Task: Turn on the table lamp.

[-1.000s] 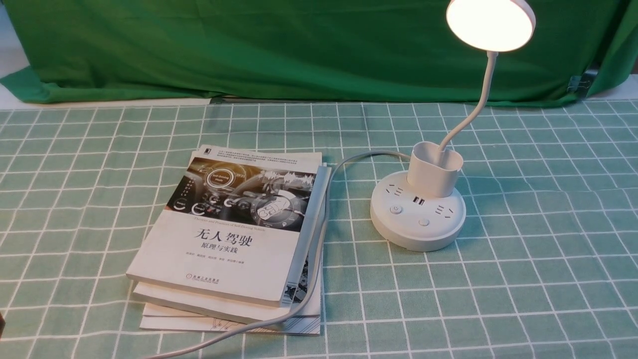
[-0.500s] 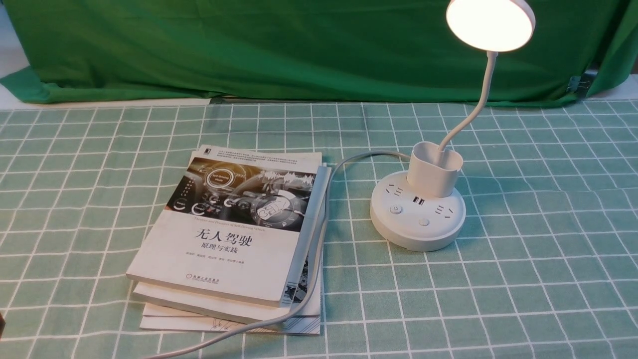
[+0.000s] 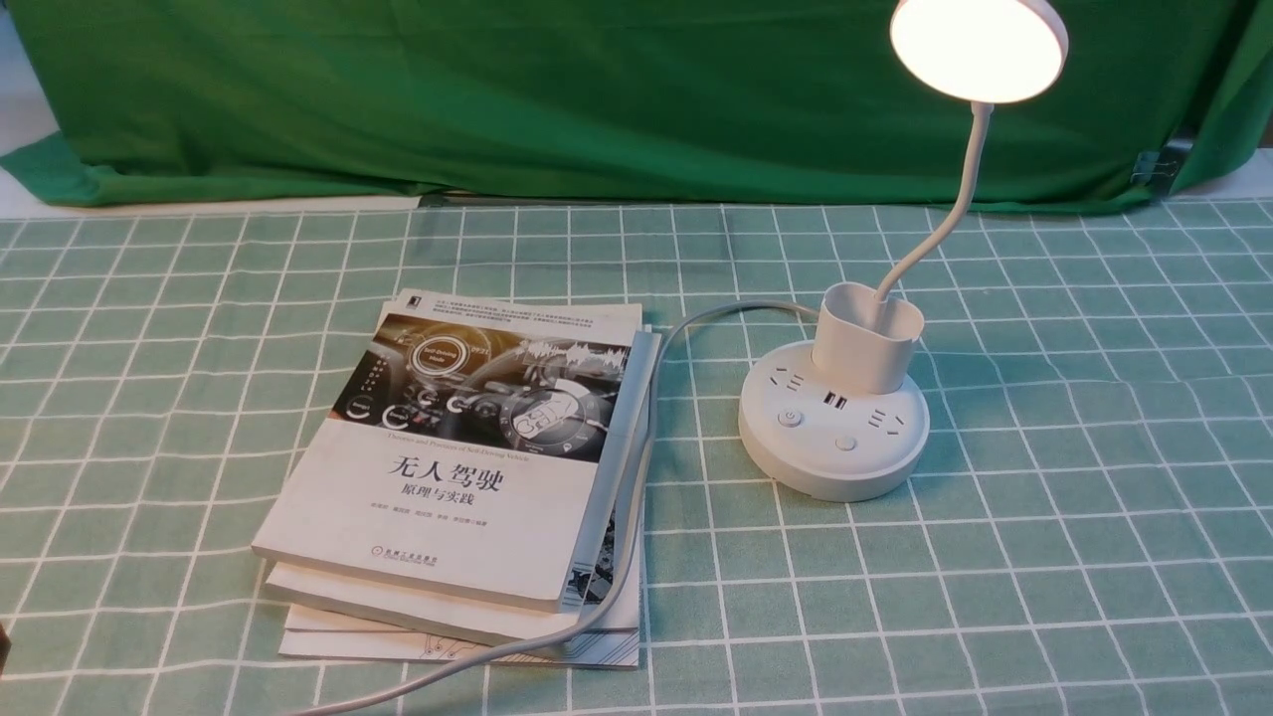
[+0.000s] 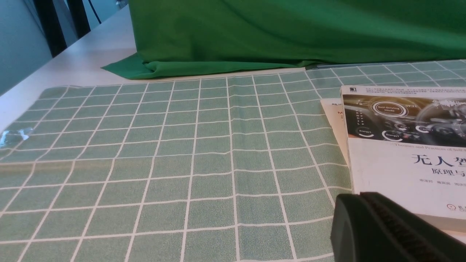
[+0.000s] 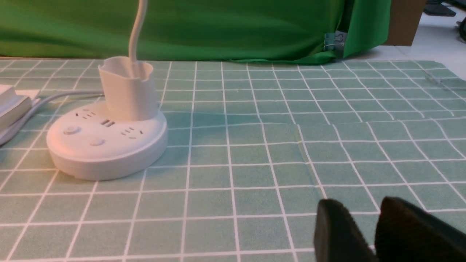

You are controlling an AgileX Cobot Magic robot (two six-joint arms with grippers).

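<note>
Near the front edge of the surface, the right gripper (image 5: pixel 367 233) is seen with its jaws slightly apart, holding nothing. The left gripper (image 4: pixel 393 233) is shut, holding nothing. Beside the books (image 3: pixel 467 477), the table lamp (image 3: pixel 833 418) is lit, unchanged over the last second; the task looks done.

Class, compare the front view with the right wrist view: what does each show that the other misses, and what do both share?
Only the front view shows the lamp's glowing head and the whole stack of books. Only the right wrist view shows the right gripper, its dark jaws slightly apart. Both show the lamp's base, cup holder and checked tablecloth.
</note>
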